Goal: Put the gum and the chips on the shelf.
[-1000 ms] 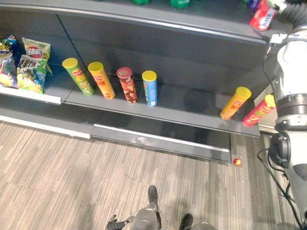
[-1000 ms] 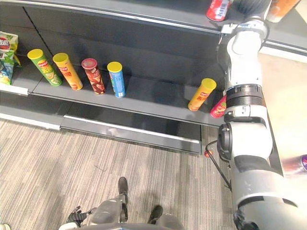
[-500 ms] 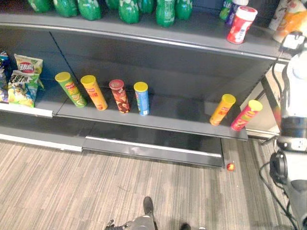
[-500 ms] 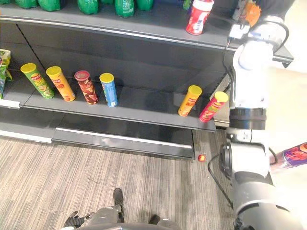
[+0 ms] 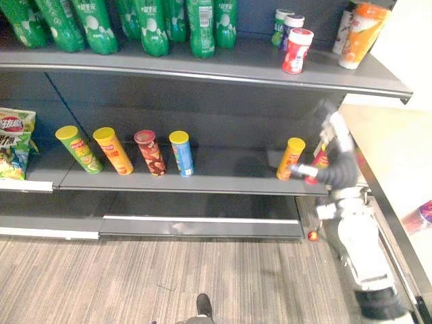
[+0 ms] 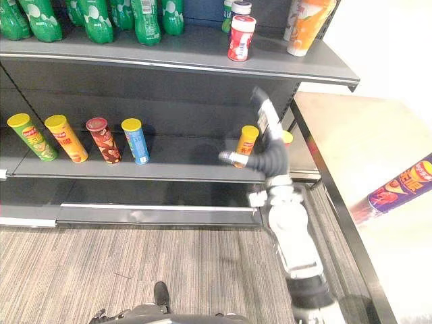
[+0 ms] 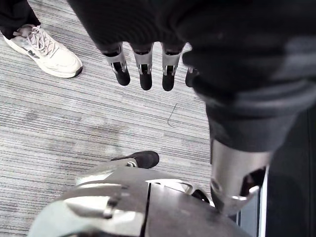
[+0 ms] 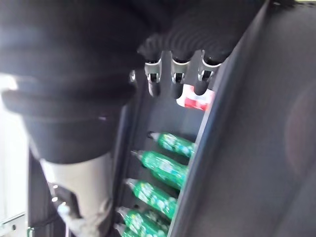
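Note:
A red and white gum bottle (image 5: 297, 50) stands upright on the top shelf (image 5: 202, 67), free of either hand. Several chip cans stand on the middle shelf: green (image 5: 79, 149), orange (image 5: 113, 150), dark red (image 5: 150, 152), blue (image 5: 180, 152) and yellow (image 5: 291, 158). A red can (image 5: 318, 162) is partly hidden behind my right arm. My right hand (image 8: 173, 79) hangs open and empty below the top shelf's edge, in front of the shelf's right end (image 6: 262, 108). A purple chip can (image 6: 401, 192) stands on the table at the right. My left hand (image 7: 143, 69) hangs open over the floor.
Green bottles (image 5: 148, 27) fill the top shelf's left part. An orange bottle (image 5: 361, 27) and two small bottles (image 5: 283, 23) stand near the gum. Snack bags (image 5: 13, 138) sit at the far left. A person's white shoe (image 7: 44, 49) is on the floor near my left hand.
The camera has tilted up. My right hand has moved away from the gum bottle, which still stands on the top shelf, and the arm has dropped down before the middle shelf.

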Controlling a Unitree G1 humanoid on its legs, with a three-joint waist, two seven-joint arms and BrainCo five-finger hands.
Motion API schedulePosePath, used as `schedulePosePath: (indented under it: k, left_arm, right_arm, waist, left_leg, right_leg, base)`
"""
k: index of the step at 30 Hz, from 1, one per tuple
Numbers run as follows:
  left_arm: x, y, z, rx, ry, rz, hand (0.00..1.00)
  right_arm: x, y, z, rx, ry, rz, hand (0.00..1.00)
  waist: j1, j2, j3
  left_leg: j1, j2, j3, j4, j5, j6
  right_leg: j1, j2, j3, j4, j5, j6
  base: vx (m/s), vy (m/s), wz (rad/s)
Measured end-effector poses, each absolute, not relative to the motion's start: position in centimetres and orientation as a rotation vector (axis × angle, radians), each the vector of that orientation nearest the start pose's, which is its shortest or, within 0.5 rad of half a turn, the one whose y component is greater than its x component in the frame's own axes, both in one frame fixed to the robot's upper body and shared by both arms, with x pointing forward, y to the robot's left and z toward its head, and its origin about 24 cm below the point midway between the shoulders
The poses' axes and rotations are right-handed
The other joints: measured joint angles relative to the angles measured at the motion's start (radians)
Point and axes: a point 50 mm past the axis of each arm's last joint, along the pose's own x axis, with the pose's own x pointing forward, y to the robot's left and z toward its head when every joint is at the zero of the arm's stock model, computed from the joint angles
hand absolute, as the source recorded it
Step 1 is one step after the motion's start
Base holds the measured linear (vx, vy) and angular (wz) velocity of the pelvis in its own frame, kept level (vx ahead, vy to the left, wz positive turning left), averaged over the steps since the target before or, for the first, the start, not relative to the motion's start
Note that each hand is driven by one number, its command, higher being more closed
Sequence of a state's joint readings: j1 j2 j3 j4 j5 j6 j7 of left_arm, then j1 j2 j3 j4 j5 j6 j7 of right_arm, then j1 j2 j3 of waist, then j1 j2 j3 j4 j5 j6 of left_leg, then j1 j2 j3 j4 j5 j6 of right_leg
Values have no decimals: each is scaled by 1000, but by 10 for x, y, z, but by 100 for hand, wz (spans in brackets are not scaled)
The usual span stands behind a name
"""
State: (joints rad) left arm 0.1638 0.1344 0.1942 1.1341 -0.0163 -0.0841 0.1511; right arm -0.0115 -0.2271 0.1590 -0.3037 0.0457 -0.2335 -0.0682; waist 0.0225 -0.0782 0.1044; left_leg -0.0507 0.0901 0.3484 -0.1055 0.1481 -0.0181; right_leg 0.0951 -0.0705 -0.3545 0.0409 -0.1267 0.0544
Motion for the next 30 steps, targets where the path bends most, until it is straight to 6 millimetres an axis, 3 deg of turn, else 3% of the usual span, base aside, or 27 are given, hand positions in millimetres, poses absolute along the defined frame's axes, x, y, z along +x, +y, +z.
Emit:
schedulePosePath:
  k: [4, 6, 10, 12, 15, 19, 24, 30]
  left_arm:
    - [44, 234, -164, 113, 1192, 420, 0]
    - [43, 234, -164, 119, 1196, 414, 0]
    - [43, 230, -165, 112, 1201, 409, 0]
    - [43, 228, -166, 109, 1202, 405, 0]
    - [43, 226, -166, 125, 1203, 385, 0]
    - [43, 226, -166, 131, 1205, 379, 0]
    - [38, 225, -168, 96, 1229, 431, 0]
    - [36, 225, -169, 64, 1245, 449, 0]
  right_arm:
    - [225, -132, 82, -114, -309, 216, 0]
    - [219, -132, 40, -144, -125, 219, 0]
    - [198, -137, -25, -164, 169, 185, 0]
    - [179, -148, -65, -176, 382, 142, 0]
    - [153, -173, -104, -190, 602, 30, 0]
    - [113, -198, -139, -174, 861, -134, 0]
    - [52, -212, -169, 80, 1169, -489, 0]
    - [38, -214, -172, 169, 1237, -609, 0]
  waist:
    - [-10, 1, -3]
    - [-18, 4, -5]
    - [-22, 14, -4]
    - [-24, 22, -3]
    - [-24, 32, -6]
    - [-24, 35, -7]
    - [-25, 43, -1]
    - [-40, 42, 24]
  left_leg:
    - [4, -8, 1, 0, -8, 5]
    - [6, -14, 2, 0, -14, 7]
    - [19, -26, 8, 0, -24, 10]
    - [29, -33, 13, 0, -32, 13]
    - [35, -41, 18, 0, -40, 16]
    - [39, -47, 18, 0, -46, 17]
    - [73, -64, 14, 0, -61, 17]
    - [80, -80, -3, 0, -65, 22]
  right_leg:
    - [2, -9, 0, 7, -7, 10]
    - [1, -17, 0, 16, -13, 16]
    - [9, -30, 5, 20, -18, 23]
    - [13, -40, 7, 30, -22, 25]
    - [15, -48, 9, 33, -24, 29]
    - [20, -54, 5, 33, -26, 32]
    - [57, -69, 1, 32, -36, 46]
    - [76, -83, -25, 30, -41, 55]
  base:
    - [59, 26, 1]
    - [62, 34, 1]
    - [67, 34, -3]
    - [84, 36, -3]
    - [79, 27, -4]
    - [79, 13, 1]
    - [74, 16, 2]
    - [45, 20, 11]
